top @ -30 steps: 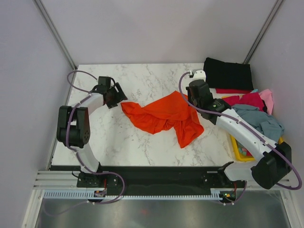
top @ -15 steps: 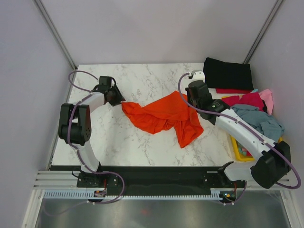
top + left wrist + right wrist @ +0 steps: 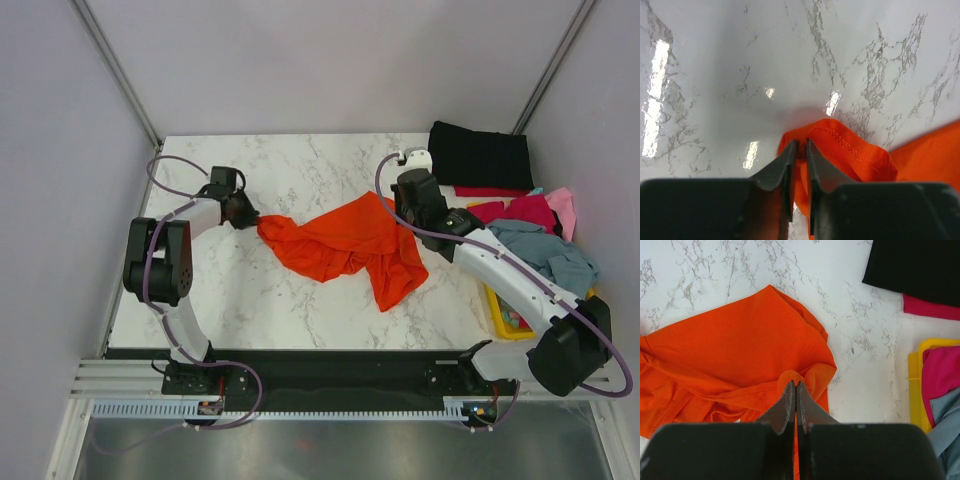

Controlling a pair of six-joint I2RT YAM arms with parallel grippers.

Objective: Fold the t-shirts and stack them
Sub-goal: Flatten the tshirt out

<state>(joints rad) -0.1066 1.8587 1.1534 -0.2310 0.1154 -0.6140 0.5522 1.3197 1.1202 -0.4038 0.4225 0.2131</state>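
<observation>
As the left gripper (image 3: 800, 146) nips the hemmed corner of the orange t-shirt (image 3: 340, 242) between nearly closed jaws, the right gripper (image 3: 795, 385) pinches a fold at its opposite edge, fingers tight together. The shirt lies crumpled mid-way across the marble table (image 3: 300, 170). A black t-shirt (image 3: 480, 155) occupies the far right corner, beside a heap of t-shirts (image 3: 545, 235) over the yellow bin (image 3: 913, 385).

Passage stands open on the table (image 3: 300, 310) along the near side, bare marble from the left edge to the yellow bin (image 3: 914, 390). More bare marble lies at the far centre, between left arm (image 3: 158, 262) and right arm (image 3: 505, 270). The centre is obstructed by the crumpled orange shirt (image 3: 340, 240), which spans from one arm's tip to the other. The black shirt (image 3: 480, 155) lies flat in the far right corner. The bin, the heaped shirts (image 3: 545, 250) and the right arm block the right edge. Walls (image 3: 60, 220) close three sides.
</observation>
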